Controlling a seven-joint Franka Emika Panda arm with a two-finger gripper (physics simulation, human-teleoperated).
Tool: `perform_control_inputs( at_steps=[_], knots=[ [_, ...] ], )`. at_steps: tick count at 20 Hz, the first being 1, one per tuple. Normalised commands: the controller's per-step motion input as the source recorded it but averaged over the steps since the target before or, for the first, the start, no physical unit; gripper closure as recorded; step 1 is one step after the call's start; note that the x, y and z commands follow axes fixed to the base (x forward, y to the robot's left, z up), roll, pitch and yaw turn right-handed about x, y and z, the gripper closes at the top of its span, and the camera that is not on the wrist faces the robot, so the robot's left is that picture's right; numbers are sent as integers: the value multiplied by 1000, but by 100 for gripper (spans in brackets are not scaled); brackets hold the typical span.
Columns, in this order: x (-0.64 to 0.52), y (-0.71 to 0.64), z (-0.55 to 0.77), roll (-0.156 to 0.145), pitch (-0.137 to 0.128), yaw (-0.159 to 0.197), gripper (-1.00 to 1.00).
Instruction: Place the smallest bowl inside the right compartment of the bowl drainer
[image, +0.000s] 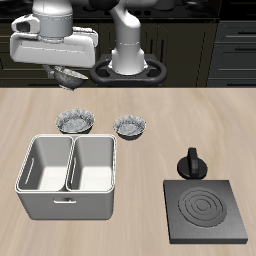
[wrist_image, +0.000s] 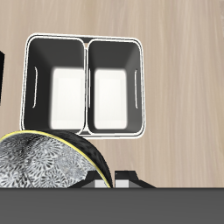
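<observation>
High above the table's back, the gripper (image: 68, 72) holds a small patterned bowl (image: 69, 76) by its rim, behind the drainer (image: 68, 205); thin, stiff ceramic by its look, likely light and slippery.

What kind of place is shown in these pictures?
Probably a kitchen, as a simulator renders it. A wooden table holds a bowl drainer, patterned, ceramic-looking bowls and a black stove plate; dark cabinets stand behind.
</observation>
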Motion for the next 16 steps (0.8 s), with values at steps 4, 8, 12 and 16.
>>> perform_control_inputs(
  at_steps=[4, 8, 12, 16],
  knots=[
    [269, -29, 137, -20, -10, -9, 100],
    [290, -142, 167, -58, -16, -25, 100],
    [268, -220, 108, -53, -8, 17, 100],
    [203, -101, 7, -44, -5, -16, 100]
  ],
)
